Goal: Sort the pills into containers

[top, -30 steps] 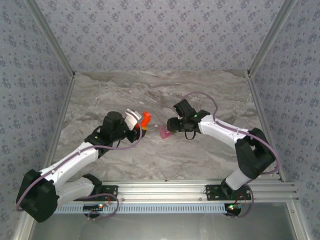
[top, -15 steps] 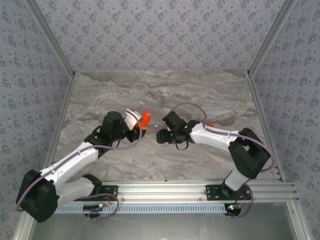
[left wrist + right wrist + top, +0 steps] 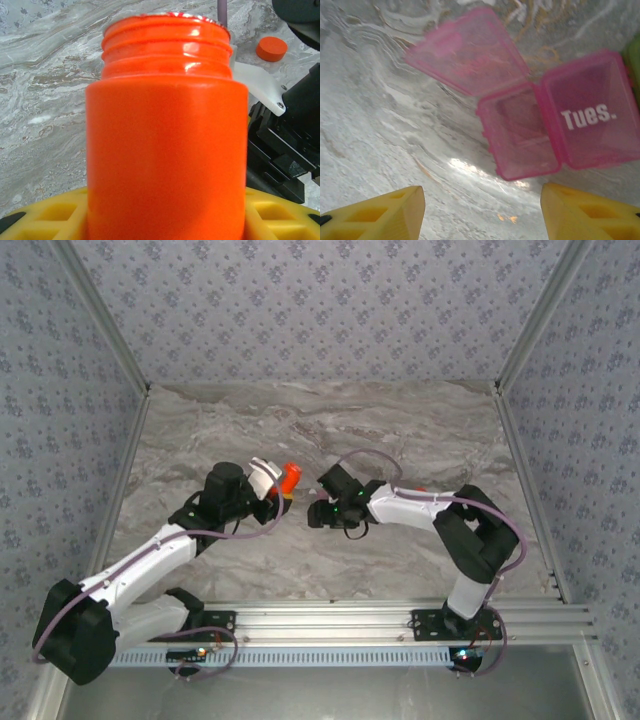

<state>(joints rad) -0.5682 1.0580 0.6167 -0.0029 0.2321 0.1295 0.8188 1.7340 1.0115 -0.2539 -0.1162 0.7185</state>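
My left gripper [image 3: 165, 222] is clenched on the bottle [image 3: 167, 130]. My right gripper [image 3: 482, 207] hangs unclenched just above the open pink container [image 3: 520, 135] on the bench [image 3: 395, 125].

A grey-and-white marbled table [image 3: 400, 430] runs back from a metal rail along its near edge. The containers [image 3: 530, 125] rest directly on it: small joined plastic compartments, the pink one with its top open and its inside showing. Touching its right side is a pink panel printed "Tues.", with a sliver of green past that. An orange cap [image 3: 271, 48] lies flat on the marble, apart from the containers.
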